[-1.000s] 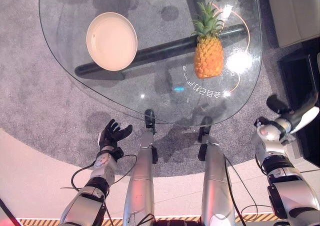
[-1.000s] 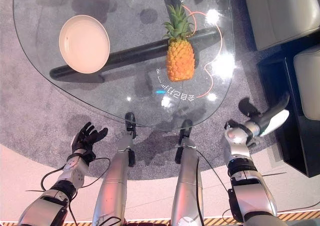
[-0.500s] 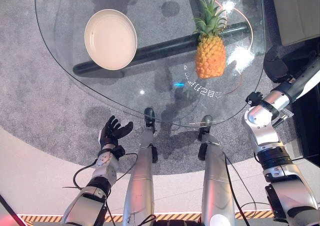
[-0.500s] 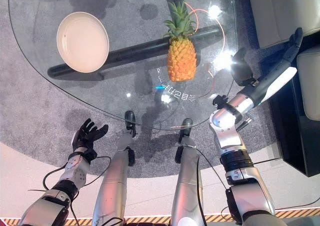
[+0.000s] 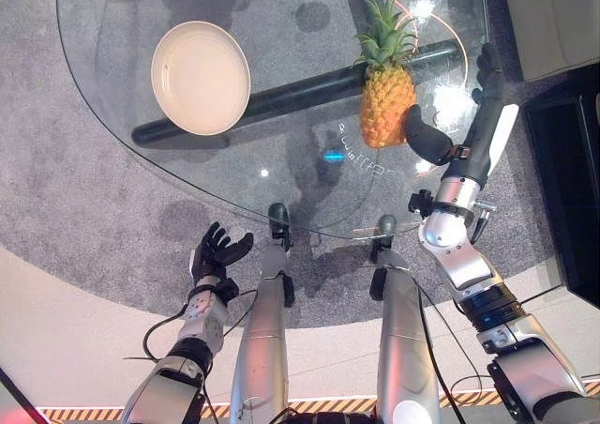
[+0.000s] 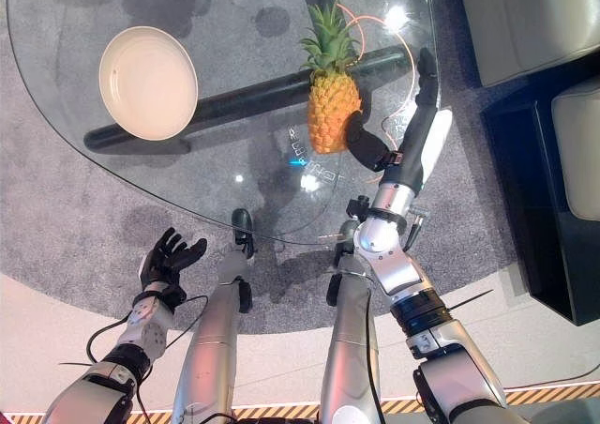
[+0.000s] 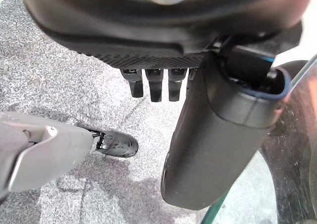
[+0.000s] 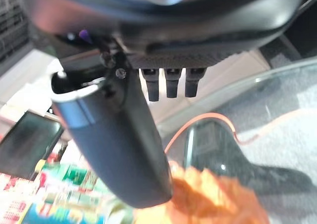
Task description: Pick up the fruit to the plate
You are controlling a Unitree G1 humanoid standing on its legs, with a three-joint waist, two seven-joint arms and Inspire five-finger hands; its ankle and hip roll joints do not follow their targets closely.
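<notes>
Robot hand [image 5: 473, 124] by 1 pineapple [image 5: 386, 105]

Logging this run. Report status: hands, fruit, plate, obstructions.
Right hand open beside the pineapple, thumb near it, no grip. Left hand open, idle below the glass table edge. Pineapple on its side; plate empty. Nothing between them.

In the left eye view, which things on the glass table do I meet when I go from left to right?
plate → pineapple → right robot hand, open beside the pineapple.
</notes>
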